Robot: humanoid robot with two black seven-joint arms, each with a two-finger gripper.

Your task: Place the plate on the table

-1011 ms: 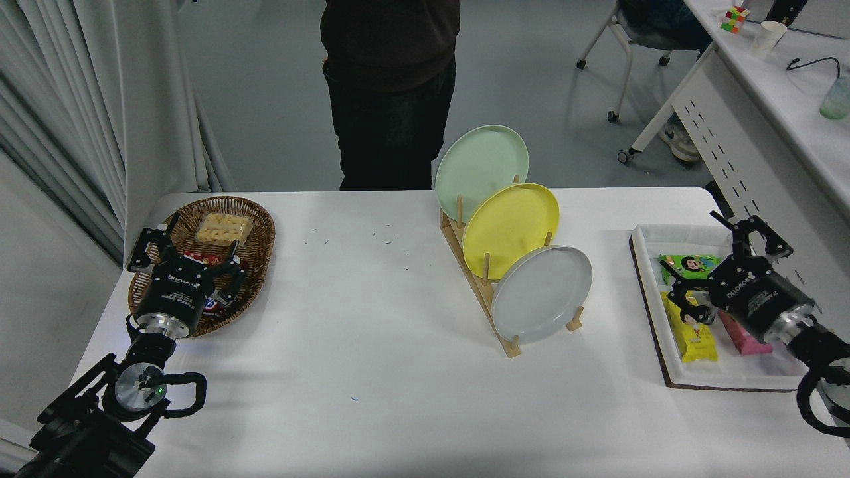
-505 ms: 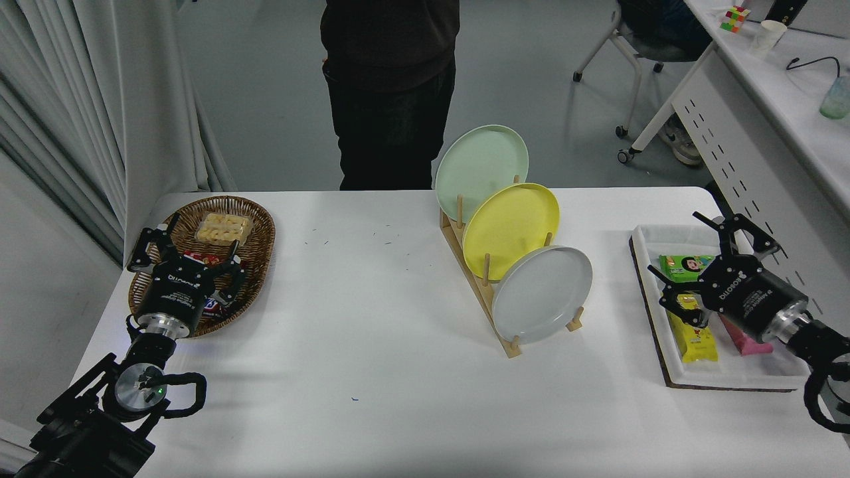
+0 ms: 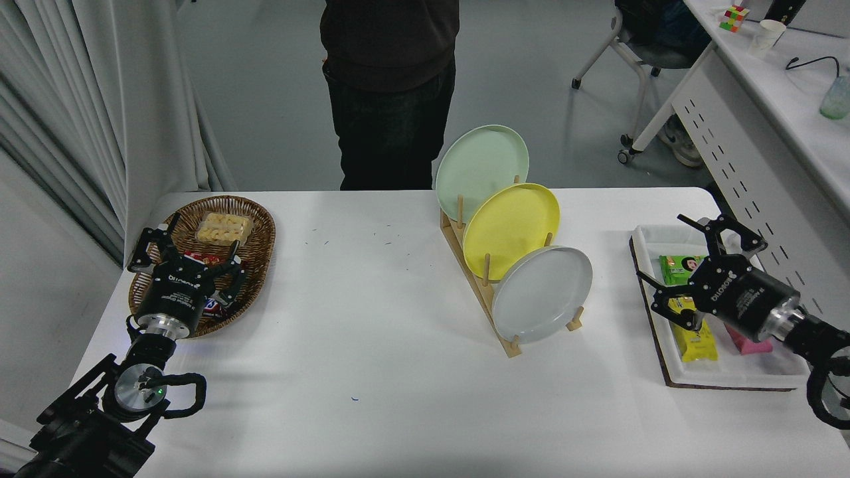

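Observation:
The light-grey plate (image 3: 541,293) leans upright in the front slot of a wooden rack (image 3: 479,292) on the white table (image 3: 372,345). Behind it in the rack stand a yellow plate (image 3: 510,226) and a pale mint-green plate (image 3: 479,166). My right gripper (image 3: 664,255) is open and empty, above the left part of a white tray, well to the right of the grey plate and apart from it. My left gripper (image 3: 186,249) is open and parked at the lower left, over a wicker basket's near edge.
The white tray (image 3: 724,378) at the right holds snack packets. The wicker basket (image 3: 255,219) at the left holds snacks. A person (image 3: 388,86) in dark clothes stands at the far side. A white desk (image 3: 764,99) and a chair are at the upper right.
My right gripper has moved left and a little away from me over the tray, toward the rack. The plates and the left arm have not moved.

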